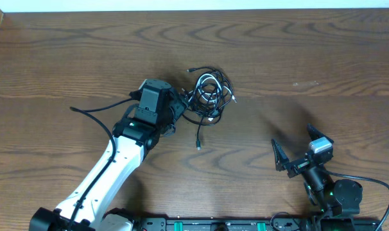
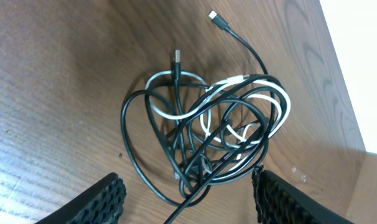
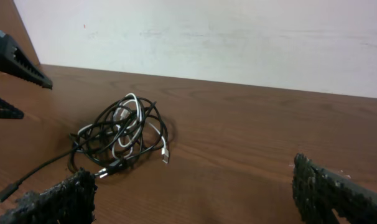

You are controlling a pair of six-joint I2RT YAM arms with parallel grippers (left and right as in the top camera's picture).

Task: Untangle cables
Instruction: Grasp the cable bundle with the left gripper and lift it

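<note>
The cables (image 1: 207, 95) lie in one tangled heap at the middle of the table: several black cords looped with a white one (image 2: 176, 115). One black end trails toward the front, its plug (image 1: 198, 145) lying apart from the heap. My left gripper (image 1: 185, 104) is at the heap's left edge. In its wrist view the gripper (image 2: 188, 186) has its jaws well apart, straddling the heap's near loops (image 2: 207, 124), and its pads touch nothing. My right gripper (image 1: 297, 149) stands wide open at the front right. It faces the cables (image 3: 120, 134) from a distance, holding nothing (image 3: 191, 177).
The left arm's white link (image 1: 111, 167) runs from the front left up to the heap, with its own thick black cord (image 1: 95, 115) arcing beside it. The table's far edge (image 1: 194, 11) meets a white wall. Left gripper fingers (image 3: 17, 59) show in the right wrist view.
</note>
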